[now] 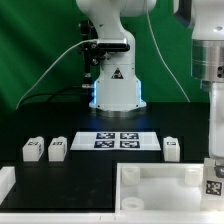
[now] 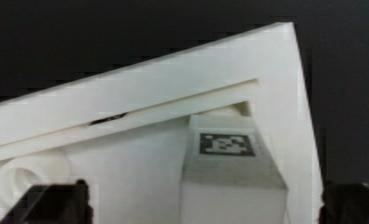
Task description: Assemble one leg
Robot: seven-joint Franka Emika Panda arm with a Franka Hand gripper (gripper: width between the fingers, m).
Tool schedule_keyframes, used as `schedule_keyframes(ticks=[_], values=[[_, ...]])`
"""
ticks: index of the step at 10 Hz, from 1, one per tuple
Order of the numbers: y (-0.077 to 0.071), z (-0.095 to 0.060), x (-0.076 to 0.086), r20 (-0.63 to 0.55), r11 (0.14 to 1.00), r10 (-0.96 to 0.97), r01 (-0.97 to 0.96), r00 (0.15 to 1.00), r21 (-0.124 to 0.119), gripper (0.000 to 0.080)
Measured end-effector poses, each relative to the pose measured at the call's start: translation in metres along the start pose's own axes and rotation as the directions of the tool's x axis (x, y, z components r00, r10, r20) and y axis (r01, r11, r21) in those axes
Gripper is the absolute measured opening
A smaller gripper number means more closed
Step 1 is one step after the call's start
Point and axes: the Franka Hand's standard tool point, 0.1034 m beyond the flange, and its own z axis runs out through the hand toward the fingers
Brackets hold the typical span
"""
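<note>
A leg (image 2: 227, 160), a white block with a square marker tag, stands upright in a corner of the large white tray-like piece (image 2: 145, 100). In the exterior view that leg (image 1: 213, 186) is at the far right of the tray-like piece (image 1: 150, 186). My gripper (image 1: 213, 168) hangs straight down over it. In the wrist view my gripper (image 2: 202, 206) is open, its two dark fingers wide apart on either side of the leg and not pressing on it. Three more legs lie on the table: two at the exterior view's left (image 1: 33, 149) (image 1: 57, 149) and one at its right (image 1: 171, 148).
The marker board (image 1: 120, 140) lies flat in front of the robot base (image 1: 112, 90). A white part edge (image 1: 6, 185) shows at the exterior view's lower left. The table top is black, with a green backdrop behind.
</note>
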Motion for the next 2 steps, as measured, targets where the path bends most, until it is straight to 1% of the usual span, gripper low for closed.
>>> schedule_keyframes(ticks=[2], values=[[0.0001,0.0004,0.0001,0.0,1.0,0.0,0.0,1.0,0.0,0.0649]])
